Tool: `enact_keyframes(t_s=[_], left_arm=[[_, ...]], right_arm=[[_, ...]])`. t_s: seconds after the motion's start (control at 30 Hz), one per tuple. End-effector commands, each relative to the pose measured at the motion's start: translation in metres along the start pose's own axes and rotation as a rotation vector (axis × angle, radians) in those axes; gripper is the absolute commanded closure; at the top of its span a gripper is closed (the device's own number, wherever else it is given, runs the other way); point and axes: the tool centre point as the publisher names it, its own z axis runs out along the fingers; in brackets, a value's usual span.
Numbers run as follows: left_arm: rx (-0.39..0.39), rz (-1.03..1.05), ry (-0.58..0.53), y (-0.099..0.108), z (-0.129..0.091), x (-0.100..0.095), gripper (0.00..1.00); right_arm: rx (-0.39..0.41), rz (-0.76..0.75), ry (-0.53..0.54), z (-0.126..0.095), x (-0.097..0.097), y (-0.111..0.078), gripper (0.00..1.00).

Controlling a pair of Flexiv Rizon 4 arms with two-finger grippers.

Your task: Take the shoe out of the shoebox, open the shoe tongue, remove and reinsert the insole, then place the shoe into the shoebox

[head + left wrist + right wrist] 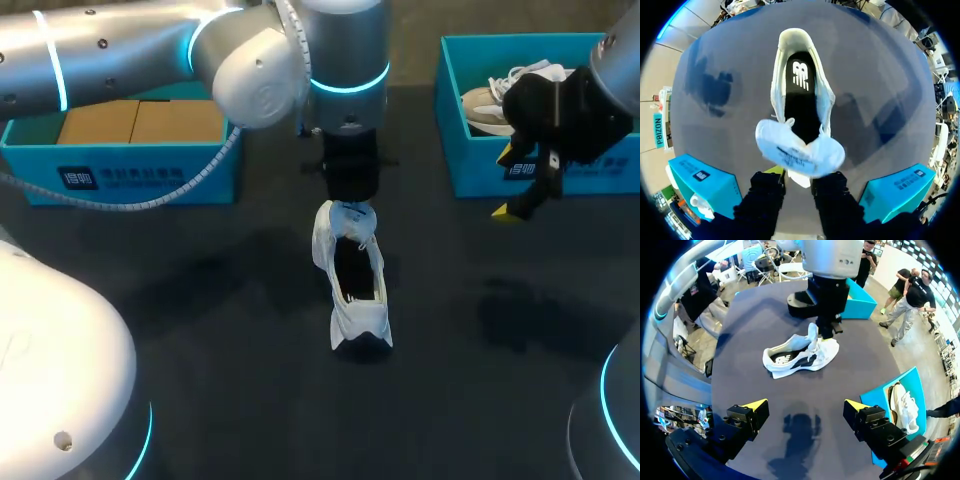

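Observation:
A white shoe (355, 280) lies on the dark table at the middle, its black insole (799, 82) showing inside. My left gripper (350, 195) stands straight above the shoe's far end. Its fingers pinch the white tongue (800, 150) from two sides, and the tongue is pulled up and back; in the left wrist view the gripper (799, 175) sits just under the folded tongue. My right gripper (512, 188) hangs open and empty in front of the teal shoebox (455, 150) at the right. Seen from the right wrist, that gripper (806, 406) is well short of the shoe (795, 352).
The right shoebox holds a second pale shoe (492, 105). A second teal box (120, 170) with brown cardboard inside stands at the back left, under my left arm. Bare tabletop lies around and in front of the shoe.

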Motion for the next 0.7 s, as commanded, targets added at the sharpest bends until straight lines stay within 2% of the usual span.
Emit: enact_keyframes(t_s=[0.03,0.27,0.47,0.6,0.7], left_arm=[[0.005,-0.005,-0.015,-0.008,0.002,0.005,0.79],[0.021,-0.012,-0.015,-0.025,0.005,0.015,0.78],[0.051,-0.012,-0.020,-0.040,0.013,0.014,0.81],[0.057,-0.005,-0.025,-0.042,0.013,0.013,0.78],[0.048,-0.002,-0.039,-0.040,0.005,0.012,0.80]], right_arm=[[0.003,0.001,-0.001,0.001,0.000,0.001,0.00],[0.003,0.001,-0.001,0.001,0.000,0.001,0.00],[0.003,0.001,-0.001,0.001,0.000,0.001,0.00],[0.003,0.001,-0.001,0.001,0.000,0.001,0.00],[0.003,0.001,-0.001,0.001,0.000,0.001,0.00]])
